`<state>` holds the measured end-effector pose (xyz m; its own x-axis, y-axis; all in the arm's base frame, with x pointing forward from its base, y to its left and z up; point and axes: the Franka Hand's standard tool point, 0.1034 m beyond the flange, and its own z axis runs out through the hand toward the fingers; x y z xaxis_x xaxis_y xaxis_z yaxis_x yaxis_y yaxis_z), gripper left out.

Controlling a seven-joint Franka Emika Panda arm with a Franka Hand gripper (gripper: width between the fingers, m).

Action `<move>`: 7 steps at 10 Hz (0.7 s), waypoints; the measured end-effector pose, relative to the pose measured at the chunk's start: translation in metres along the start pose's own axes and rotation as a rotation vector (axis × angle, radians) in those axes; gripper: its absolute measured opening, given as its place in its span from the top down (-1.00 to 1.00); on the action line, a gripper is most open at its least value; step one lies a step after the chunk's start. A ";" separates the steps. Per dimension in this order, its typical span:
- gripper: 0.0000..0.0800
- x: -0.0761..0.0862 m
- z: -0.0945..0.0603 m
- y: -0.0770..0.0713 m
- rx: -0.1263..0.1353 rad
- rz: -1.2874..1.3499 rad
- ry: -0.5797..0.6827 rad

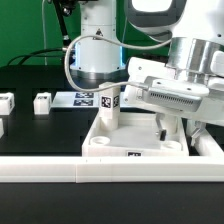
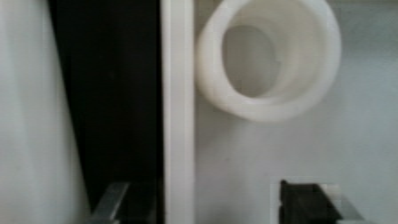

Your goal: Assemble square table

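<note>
White slab (image 1: 122, 141) lay just behind rail (image 1: 60, 172), one leg (image 1: 110, 105) upright at its corner. My gripper (image 2: 210, 198) hung wide, straddling slab rim, holding nothing. Risk: off-centre closing shoves slab, topples leg.

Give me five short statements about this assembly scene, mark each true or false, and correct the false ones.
1. One leg stands upright in a corner of the square table. True.
2. The gripper is clamped on a leg. False: in the wrist view its fingers are wide apart, with no leg between them.
3. Three loose legs sit on the black table toward the exterior view's left. True.
4. All four legs are fitted into the slab. False: only one is seen standing in it.
5. The long white rail lies behind the robot's base. False: it runs along the near side, in front of the square table.
</note>
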<state>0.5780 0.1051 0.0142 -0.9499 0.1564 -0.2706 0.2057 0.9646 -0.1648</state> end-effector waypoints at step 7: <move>-0.62 -0.032 -0.046 -0.017 -0.059 0.123 -0.075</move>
<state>0.5937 0.0937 0.0691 -0.8976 0.2602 -0.3559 0.3033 0.9503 -0.0702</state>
